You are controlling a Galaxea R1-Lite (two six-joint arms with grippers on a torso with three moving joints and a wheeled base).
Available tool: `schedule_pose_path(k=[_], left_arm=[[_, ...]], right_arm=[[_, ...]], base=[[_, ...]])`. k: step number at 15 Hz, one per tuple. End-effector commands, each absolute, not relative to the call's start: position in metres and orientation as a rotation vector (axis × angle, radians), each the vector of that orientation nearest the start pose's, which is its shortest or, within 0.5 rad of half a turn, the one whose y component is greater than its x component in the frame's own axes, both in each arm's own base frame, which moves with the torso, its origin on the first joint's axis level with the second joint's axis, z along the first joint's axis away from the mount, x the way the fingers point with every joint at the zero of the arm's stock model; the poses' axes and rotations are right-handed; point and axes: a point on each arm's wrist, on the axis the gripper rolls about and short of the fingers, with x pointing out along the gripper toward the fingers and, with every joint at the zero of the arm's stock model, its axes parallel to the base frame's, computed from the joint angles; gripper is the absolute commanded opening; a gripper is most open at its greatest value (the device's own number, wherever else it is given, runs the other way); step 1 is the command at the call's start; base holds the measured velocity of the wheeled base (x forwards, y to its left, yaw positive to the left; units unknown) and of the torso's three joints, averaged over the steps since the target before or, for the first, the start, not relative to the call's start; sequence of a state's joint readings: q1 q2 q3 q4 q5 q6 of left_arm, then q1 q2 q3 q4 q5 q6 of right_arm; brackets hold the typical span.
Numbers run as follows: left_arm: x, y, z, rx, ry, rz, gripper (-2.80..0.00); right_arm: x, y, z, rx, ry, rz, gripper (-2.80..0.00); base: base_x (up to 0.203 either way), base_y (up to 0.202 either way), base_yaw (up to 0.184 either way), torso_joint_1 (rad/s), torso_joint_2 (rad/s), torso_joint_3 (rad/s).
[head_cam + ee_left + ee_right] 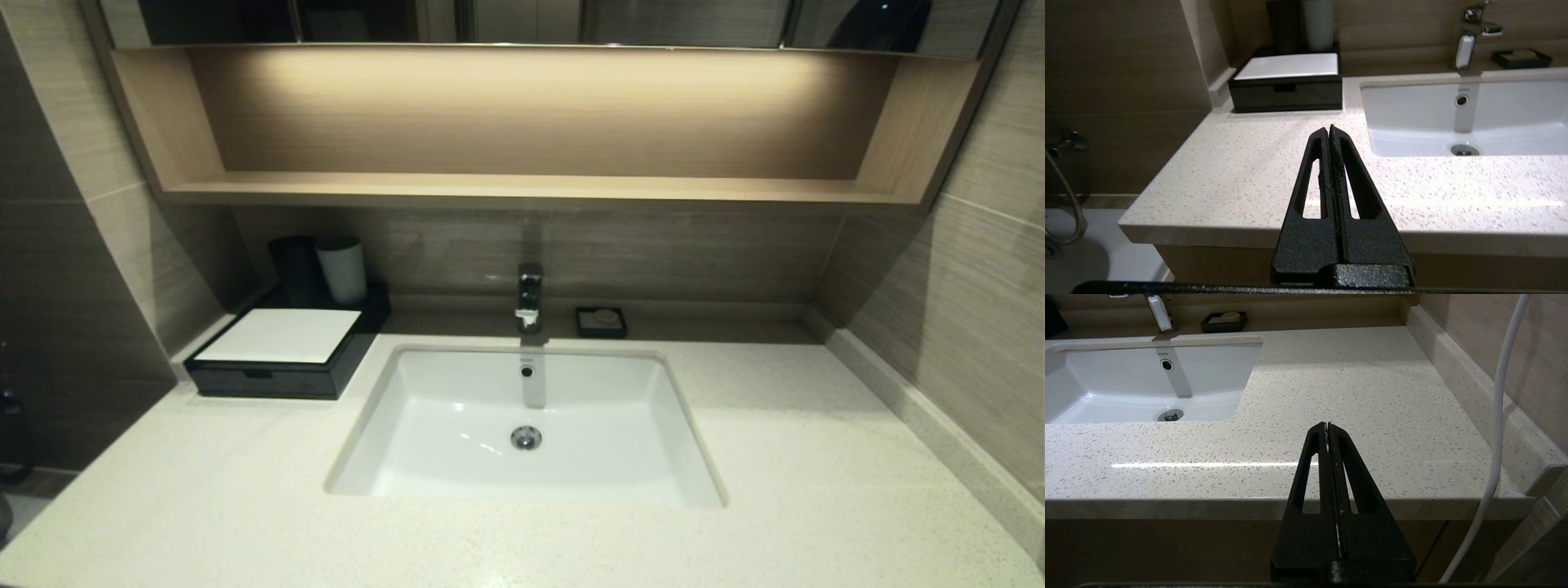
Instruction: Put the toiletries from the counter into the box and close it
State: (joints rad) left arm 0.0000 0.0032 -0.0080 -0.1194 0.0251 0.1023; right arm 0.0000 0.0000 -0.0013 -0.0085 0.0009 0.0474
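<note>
While both the left gripper point(1329, 128) and right gripper point(1327, 425) hang clenched and empty, one low black rectangular box point(282, 359) sits at ten o'clock from one white sunken sink basin point(457, 408), lettered "TOTO".

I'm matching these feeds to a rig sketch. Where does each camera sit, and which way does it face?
Head: high, looking down at the counter and sink; no arms show.
Left wrist: behind the shut left hand, facing the box.
Right wrist: behind the shut right hand, facing the counter's right end.
All three share the sink and faucet.
</note>
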Motion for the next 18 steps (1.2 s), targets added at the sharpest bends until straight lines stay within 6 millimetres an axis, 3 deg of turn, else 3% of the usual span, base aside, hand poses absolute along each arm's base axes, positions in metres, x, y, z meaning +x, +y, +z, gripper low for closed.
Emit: schedule_pose_path(k=[1,5,18], left_arm=[[-0.0232,0.0000,0.0845,0.095,-0.088,0.004,-2.80],[-0.0229,-0.0003,0.0759,0.088,-0.003,-0.012,-2.80],[-0.0228,0.0000,0.0760,0.015,-0.005,-0.001,-2.80]], right_arm=[[-0.0228,0.0000,0.0769,0.048,-0.009,0.000,-2.80],[-0.0228,0.0000,0.0767,0.048,-0.009,0.001,-2.80],[-0.0228,0.0000,0.0769,0.048,-0.009,0.002,-2.80]], base=[[0.000,0.000,0.000,0.000,0.00,0.000],[0.000,0.000,0.000,0.000,0.00,0.000],[0.000,0.000,0.000,0.000,0.00,0.000]])
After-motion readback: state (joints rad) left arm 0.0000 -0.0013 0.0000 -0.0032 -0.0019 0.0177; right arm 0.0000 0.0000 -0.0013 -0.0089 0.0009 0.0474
